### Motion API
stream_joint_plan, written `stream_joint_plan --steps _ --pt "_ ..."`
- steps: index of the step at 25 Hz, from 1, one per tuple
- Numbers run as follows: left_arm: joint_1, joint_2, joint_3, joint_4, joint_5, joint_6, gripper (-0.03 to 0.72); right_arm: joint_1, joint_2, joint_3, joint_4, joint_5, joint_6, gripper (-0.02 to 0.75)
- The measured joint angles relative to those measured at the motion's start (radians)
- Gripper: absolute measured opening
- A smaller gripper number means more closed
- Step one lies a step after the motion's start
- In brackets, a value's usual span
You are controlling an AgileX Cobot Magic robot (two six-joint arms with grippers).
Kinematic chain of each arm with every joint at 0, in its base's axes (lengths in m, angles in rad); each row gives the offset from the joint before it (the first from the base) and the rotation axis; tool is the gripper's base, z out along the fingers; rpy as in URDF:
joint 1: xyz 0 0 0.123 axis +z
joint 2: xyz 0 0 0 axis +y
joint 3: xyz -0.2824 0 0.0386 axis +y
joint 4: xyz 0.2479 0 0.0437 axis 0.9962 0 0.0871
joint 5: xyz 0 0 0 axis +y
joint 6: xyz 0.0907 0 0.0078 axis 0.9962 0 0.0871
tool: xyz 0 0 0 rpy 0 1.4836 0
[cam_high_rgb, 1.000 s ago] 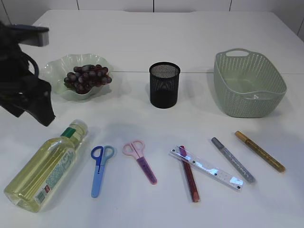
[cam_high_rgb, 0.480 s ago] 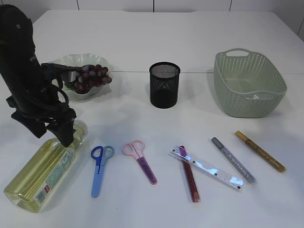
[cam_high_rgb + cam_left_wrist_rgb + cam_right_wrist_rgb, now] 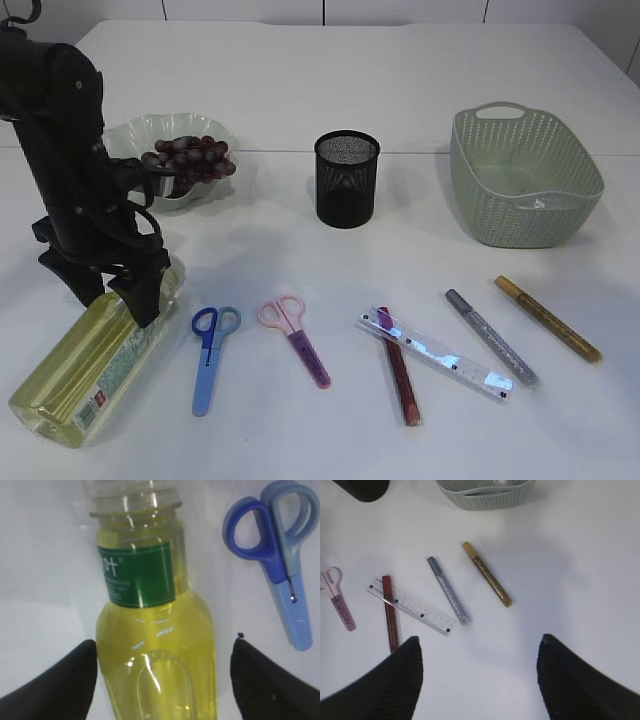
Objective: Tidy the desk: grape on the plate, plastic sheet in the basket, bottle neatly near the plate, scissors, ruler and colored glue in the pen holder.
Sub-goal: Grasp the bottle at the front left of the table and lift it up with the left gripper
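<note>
A plain white table (image 3: pixel 420 70) fills the scene, evenly lit, with soft shadows.

The white table (image 3: pixel 420 80) carries everything. At 10 o'clock sits a plate (image 3: pixel 128 140); near center, a black mesh pen holder (image 3: pixel 346 180); at 2 o'clock, a green basket (image 3: pixel 525 180). Along the 6 o'clock edge, from 8 to 4, lie a bottle (image 3: pixel 85 365), 2 scissors, blue (image 3: pixel 208 355) and pink (image 3: pixel 297 340), a ruler (image 3: pixel 435 355) resting across a red glue pen (image 3: pixel 400 385), then a silver glue pen (image 3: pixel 490 338) and a gold one (image 3: pixel 548 318).
</note>
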Motion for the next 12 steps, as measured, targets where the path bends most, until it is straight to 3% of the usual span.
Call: stream_joint_plan --steps 12 --pt "0.000 0.072 -0.008 0.005 -0.019 0.000 0.595 0.000 0.000 0.000 -0.023 0.000 0.000 0.557"
